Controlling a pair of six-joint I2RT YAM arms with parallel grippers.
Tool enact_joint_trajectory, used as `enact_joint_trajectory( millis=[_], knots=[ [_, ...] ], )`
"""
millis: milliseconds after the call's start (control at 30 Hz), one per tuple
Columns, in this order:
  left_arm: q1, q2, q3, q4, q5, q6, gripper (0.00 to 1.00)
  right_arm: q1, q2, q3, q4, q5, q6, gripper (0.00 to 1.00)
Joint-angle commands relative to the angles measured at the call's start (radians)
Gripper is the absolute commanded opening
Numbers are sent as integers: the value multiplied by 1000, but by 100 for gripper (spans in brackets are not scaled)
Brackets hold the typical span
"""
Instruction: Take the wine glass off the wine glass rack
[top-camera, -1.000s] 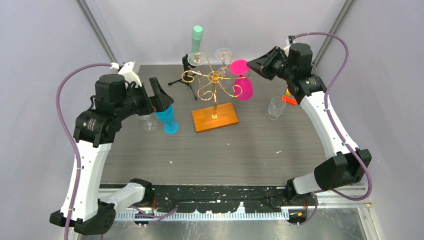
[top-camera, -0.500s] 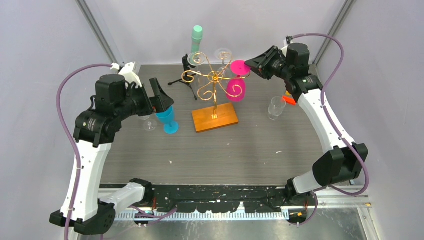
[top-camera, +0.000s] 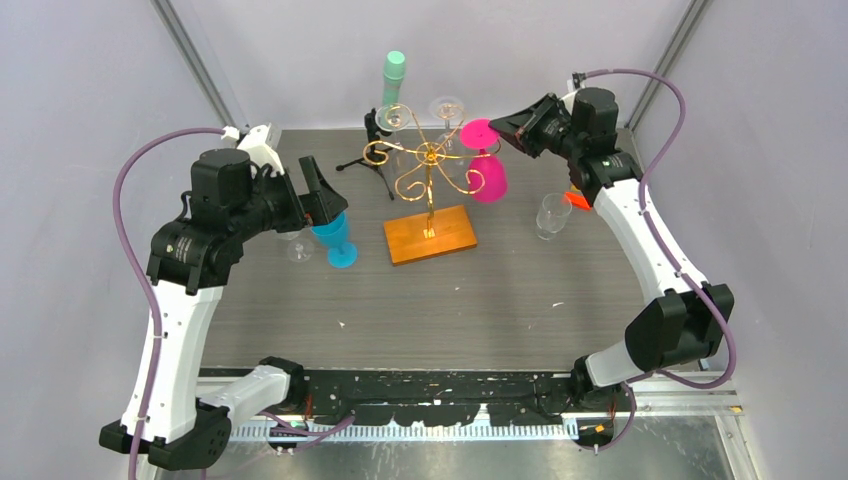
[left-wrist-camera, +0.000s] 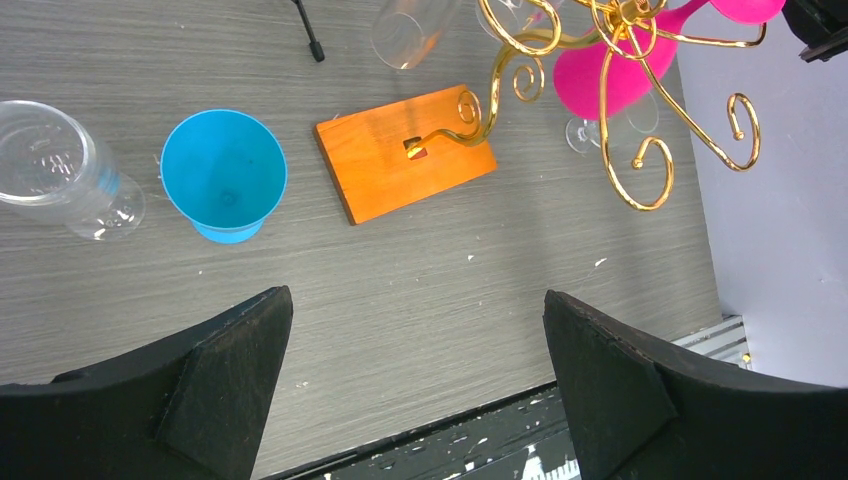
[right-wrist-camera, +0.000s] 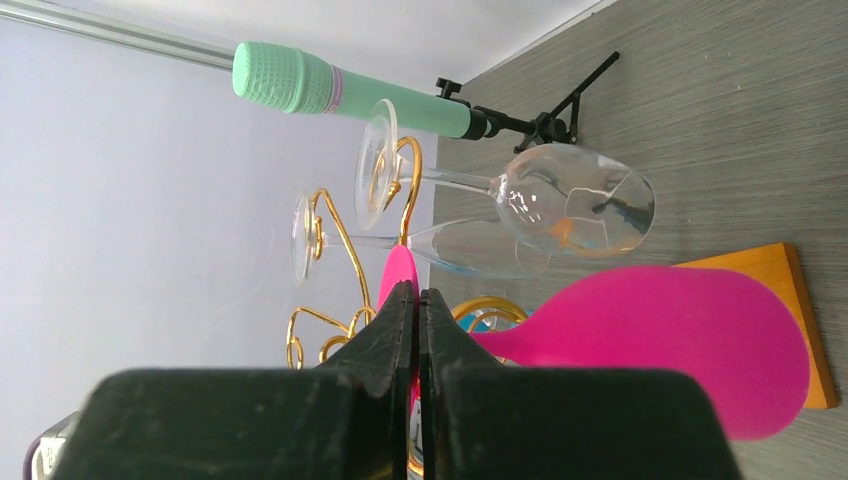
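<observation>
While pink wine glass (top-camera: 488, 180) hangs on wine glass rack (top-camera: 431, 153), right gripper (top-camera: 498, 128): jaws pressed together on the rim of the glass's foot. In the wrist view the foot is edge-on and runs in between the fingertips.
Glass location: upside down on the rack's right-hand spiral arm, foot on top, bowl below, clear of the table (top-camera: 450, 300).
Rack: gold wire, curled arms off a centre post, on an orange wooden base (top-camera: 430, 235); sits mid-table toward the back.
Also on rack: clear glass A (right-wrist-camera: 575, 205) and clear glass B (right-wrist-camera: 480, 248), both hung by the foot on the far arms, bowls close together.
Left gripper (left-wrist-camera: 416, 297): wide open, nothing between the fingers, hovering above the table left of the rack.
Near left gripper: blue cup (left-wrist-camera: 223, 172) upright; left clear glass (left-wrist-camera: 60, 165) just beside it, can't tell if it's standing or tipped.
Right of rack: upright clear glass (top-camera: 551, 213) on the table, between base and right arm, touching neither.
Behind rack: green microphone (top-camera: 393, 75) on a small black tripod (top-camera: 372, 158).
</observation>
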Motion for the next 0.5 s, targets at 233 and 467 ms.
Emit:
enact_joint_trajectory(
  millis=[233, 467],
  knots=[
    [4, -21, 17, 9, 0, 13, 100, 3, -107, -25, 20, 77, 45, 0],
    [4, -22, 20, 9, 0, 15, 100, 3, -172, -54, -15, 102, 111, 0]
  ],
)
